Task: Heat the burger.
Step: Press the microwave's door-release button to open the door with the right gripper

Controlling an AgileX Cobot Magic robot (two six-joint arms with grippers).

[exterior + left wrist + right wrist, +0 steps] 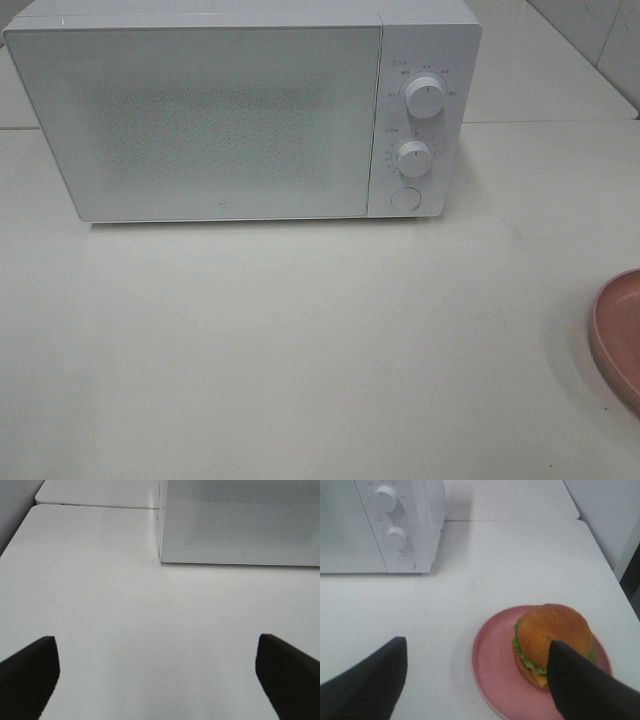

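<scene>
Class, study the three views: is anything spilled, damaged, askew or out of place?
Nothing stands out. The microwave stands square on the table with its door shut. The burger sits whole on the pink plate, toward one side of it, with no spill around.

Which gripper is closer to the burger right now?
Right. The right gripper hangs high above the table, short of the burger on the pink plate, one finger hiding its edge. The left gripper faces the microwave, no burger in view.
</scene>
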